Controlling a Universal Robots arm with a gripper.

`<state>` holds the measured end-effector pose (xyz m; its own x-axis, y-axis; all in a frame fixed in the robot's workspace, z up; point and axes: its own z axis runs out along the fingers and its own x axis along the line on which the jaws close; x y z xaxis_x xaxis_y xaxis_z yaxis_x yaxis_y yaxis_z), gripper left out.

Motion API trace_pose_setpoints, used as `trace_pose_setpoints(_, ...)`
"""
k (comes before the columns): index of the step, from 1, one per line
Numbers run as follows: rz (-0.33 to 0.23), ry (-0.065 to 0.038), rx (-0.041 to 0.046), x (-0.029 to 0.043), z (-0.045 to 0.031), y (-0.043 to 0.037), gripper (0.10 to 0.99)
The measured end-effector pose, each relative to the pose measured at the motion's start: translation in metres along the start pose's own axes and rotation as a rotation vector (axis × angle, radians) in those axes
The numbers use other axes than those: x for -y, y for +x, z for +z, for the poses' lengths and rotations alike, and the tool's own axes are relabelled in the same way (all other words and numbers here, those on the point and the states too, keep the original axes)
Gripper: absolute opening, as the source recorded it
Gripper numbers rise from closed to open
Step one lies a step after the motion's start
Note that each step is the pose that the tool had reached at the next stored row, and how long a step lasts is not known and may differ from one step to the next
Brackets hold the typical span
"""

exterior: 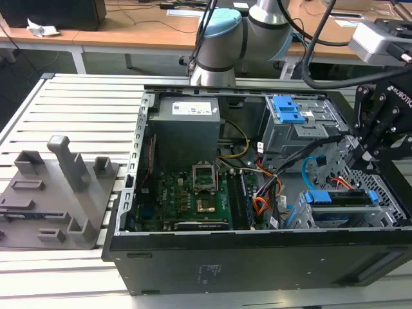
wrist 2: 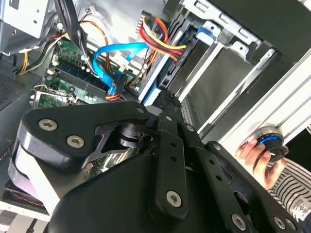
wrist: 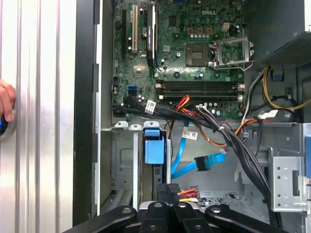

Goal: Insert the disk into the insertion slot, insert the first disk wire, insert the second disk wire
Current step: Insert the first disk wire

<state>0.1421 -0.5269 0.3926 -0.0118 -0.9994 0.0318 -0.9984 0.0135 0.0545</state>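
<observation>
The open case (exterior: 257,257) lies on a slotted table (exterior: 84,109), and the arm reaches in at the exterior view's right, with the gripper (exterior: 368,154) hanging low over the drive bays. In both wrist views its black fingers (wrist: 160,190) look pressed tight together, and I can make out nothing caught between them. The disk (exterior: 341,197) sits inside the slot (exterior: 301,217), the low grey cage in the corner of the case at the exterior view's lower right, below the taller cage (exterior: 290,132). In the first wrist view the disk's blue carrier (wrist: 154,145) shows edge-on between the cage walls (wrist: 124,165). The gripper (wrist: 167,189) is just beside a bunch of red and yellow wires (wrist: 187,192) near the disk's end. The blue cable (wrist: 182,150) loops close by, and its plug (wrist: 204,162) lies loose among the other wires, apart from the disk. Outside the case, a person's hand (wrist 2: 252,154) rests on a blue knob (wrist 2: 269,142) at the table's edge.
</observation>
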Motion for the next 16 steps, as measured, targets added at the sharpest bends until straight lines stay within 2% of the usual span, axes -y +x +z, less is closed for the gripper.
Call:
trace_pose_setpoints(1, 0.000, 0.000, 0.0000, -0.0047, 0.0003, 0.0001, 0.106)
trace_pose_setpoints(6, 0.000, 0.000, -0.0001, -0.0113, 0.0006, 0.0002, 0.106)
trace_pose_setpoints(16, 0.000, 0.000, -0.0001, -0.0118, 0.0006, 0.0001, 0.106)
